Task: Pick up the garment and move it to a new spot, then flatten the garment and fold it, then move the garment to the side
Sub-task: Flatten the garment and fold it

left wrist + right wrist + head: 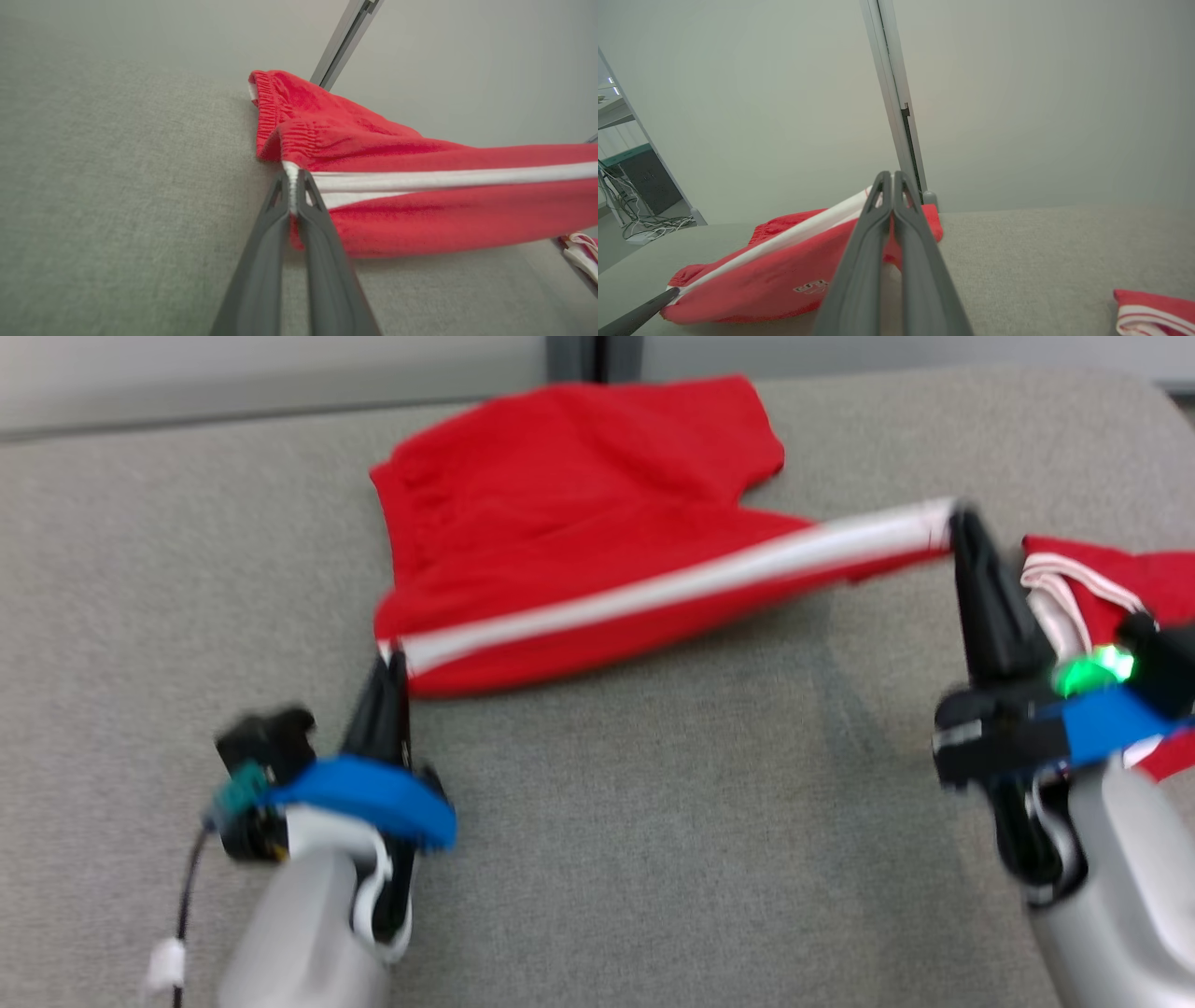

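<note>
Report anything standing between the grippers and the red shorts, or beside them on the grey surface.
Nothing: the left gripper and right gripper are each shut on the white-striped edge of the red shorts. Another red garment lies right of the right gripper.

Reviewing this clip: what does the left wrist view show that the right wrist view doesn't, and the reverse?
Left wrist view's own: the gathered elastic waistband of the red shorts. Right wrist view's own: a small printed logo on the shorts, the right gripper shut on the white stripe, and a dark cabinet with cables beyond. Shared: the shorts stretched out, the left gripper shut on the stripe's other end, the grey fabric surface, a second red-and-white garment.
</note>
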